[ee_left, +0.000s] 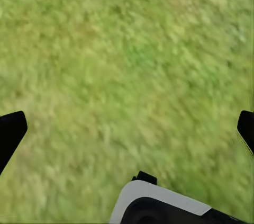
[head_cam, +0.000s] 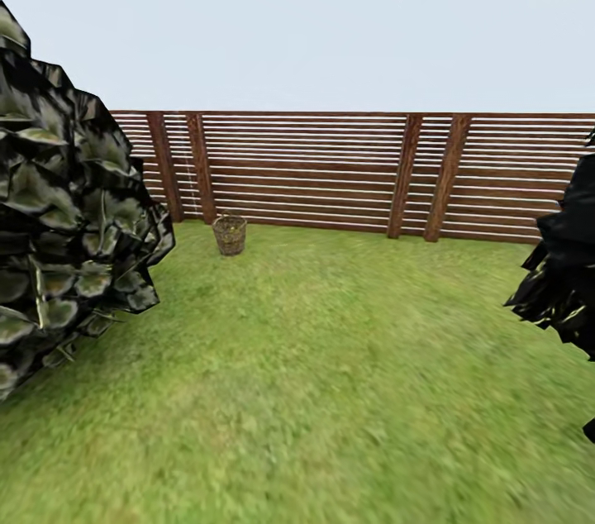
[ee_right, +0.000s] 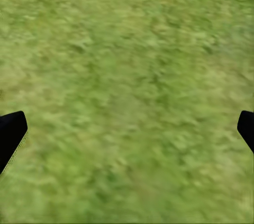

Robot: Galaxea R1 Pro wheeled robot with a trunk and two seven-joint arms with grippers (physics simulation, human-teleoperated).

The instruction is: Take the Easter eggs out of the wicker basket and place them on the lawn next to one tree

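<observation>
The wicker basket stands far off on the lawn, close to the brown slatted fence. A speck of yellow shows at its rim; the Easter eggs cannot be made out at this distance. In the left wrist view, the left gripper is open, its dark fingertips wide apart above bare grass. The right gripper is likewise open over grass in the right wrist view, with nothing between its fingers. No tree with a smooth trunk is in sight.
A large dark leafy bush crowds the left side of the head view. Another dark bush juts in at the right edge. Open grass stretches between them toward the basket. A white part of the robot shows in the left wrist view.
</observation>
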